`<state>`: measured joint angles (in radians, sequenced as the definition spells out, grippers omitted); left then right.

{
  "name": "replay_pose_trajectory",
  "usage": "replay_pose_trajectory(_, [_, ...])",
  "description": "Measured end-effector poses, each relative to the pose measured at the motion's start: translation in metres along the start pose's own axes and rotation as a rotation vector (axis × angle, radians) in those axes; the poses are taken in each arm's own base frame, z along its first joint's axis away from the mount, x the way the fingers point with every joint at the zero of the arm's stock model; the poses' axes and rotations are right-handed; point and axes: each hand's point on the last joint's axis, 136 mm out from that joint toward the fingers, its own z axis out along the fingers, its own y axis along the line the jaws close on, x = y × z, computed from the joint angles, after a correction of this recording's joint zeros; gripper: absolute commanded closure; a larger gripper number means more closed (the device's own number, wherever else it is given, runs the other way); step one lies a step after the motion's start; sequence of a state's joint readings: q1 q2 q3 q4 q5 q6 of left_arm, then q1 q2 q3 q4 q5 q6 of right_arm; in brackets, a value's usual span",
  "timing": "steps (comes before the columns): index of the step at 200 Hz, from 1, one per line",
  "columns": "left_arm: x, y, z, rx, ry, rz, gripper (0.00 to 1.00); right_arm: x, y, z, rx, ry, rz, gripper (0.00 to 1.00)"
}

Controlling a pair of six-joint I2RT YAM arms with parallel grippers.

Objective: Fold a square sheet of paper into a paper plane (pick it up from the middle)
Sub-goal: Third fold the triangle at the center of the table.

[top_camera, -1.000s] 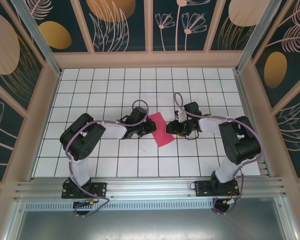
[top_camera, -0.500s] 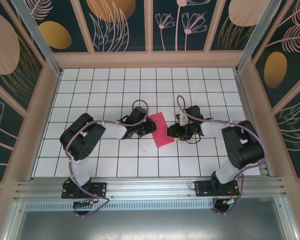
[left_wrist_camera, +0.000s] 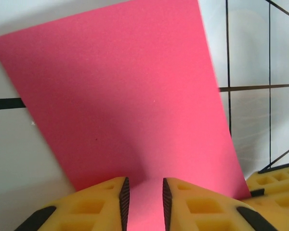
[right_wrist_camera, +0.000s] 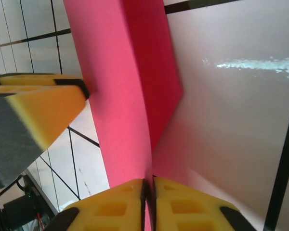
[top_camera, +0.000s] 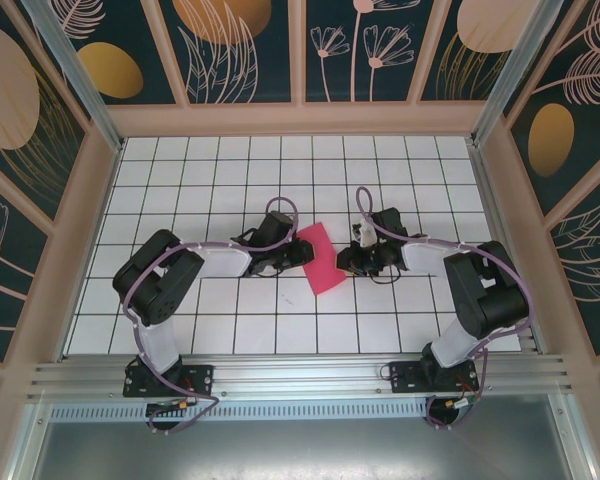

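**Item.** The magenta-pink square sheet of paper lies mid-way across the white gridded tabletop, between the two pincers. From above it reads as a narrow oblong. The right wrist view shows a bowed upper layer over a shadowed lower one, so it appears doubled over.

**Left pincer**. It sits at the sheet's left edge with its jaws narrowly parted. The paper runs into the gap unclamped.

**Right pincer**. It is closed on the sheet's right edge, pads pinching the paper.

**Assessment.** This looks like an early lengthwise fold; no dart shape is formed yet. The next move calls for the right pincer to carry its edge squarely onto the opposite edge while the left steadies the sheet, then for the crease to be pressed. Skewed edges are the risk.
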<state>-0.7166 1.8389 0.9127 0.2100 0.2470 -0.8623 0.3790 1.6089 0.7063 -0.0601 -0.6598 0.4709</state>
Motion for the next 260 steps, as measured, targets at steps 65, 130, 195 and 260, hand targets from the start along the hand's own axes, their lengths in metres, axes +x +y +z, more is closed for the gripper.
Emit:
replay_pose_trajectory(65, [0.035, -0.052, -0.032, -0.086, -0.061, 0.333, 0.58, -0.003, 0.001, 0.0, -0.012, -0.024, 0.067, 0.95])
replay_pose_trajectory(130, [0.076, -0.084, -0.014, -0.163, -0.073, 0.583, 0.48, 0.005, -0.001, -0.003, -0.024, -0.04, 0.138, 0.94])
replay_pose_trajectory(195, [0.093, -0.074, 0.004, -0.283, -0.055, 0.721, 0.45, 0.003, -0.001, -0.003, -0.026, -0.045, 0.151, 0.93])
replay_pose_trajectory(260, [0.086, -0.071, 0.014, -0.339, -0.071, 0.764, 0.48, 0.001, -0.001, -0.003, -0.026, -0.054, 0.151, 0.93])
